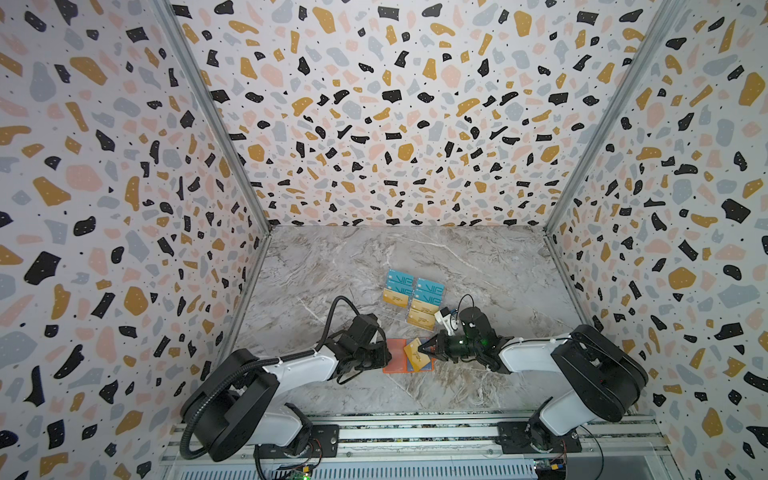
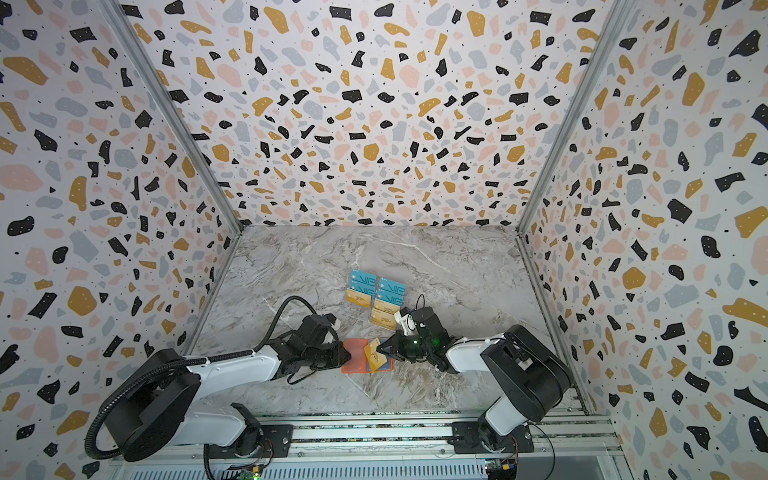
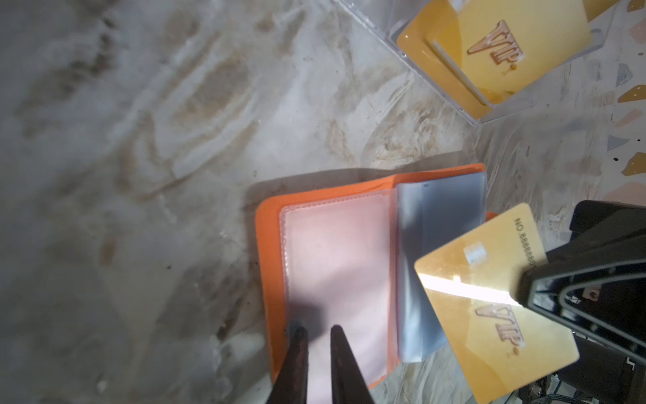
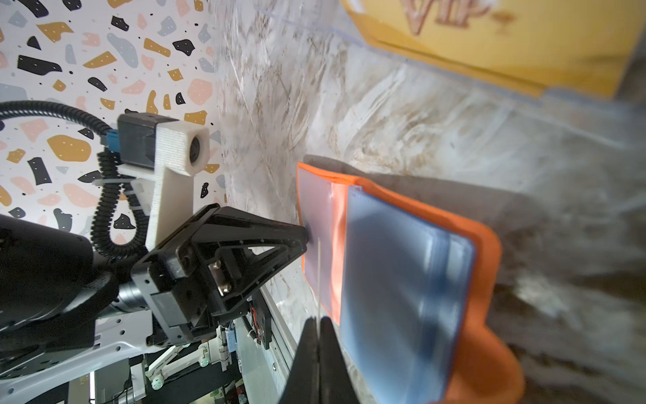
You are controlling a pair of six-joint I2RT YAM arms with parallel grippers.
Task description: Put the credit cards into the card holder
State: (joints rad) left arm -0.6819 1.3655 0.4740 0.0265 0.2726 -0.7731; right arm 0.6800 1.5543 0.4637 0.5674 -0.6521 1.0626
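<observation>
While right gripper [image 1: 424, 350] pinches gold card [image 3: 489, 300], clear sleeves [image 3: 437, 245] seemingly beneath, rack [image 3: 454, 94] nearby

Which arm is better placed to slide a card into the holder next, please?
Right. The right gripper pinches a gold card just over the open holder and its sleeves. The left gripper is occupied, tips down on the holder's other page.
</observation>
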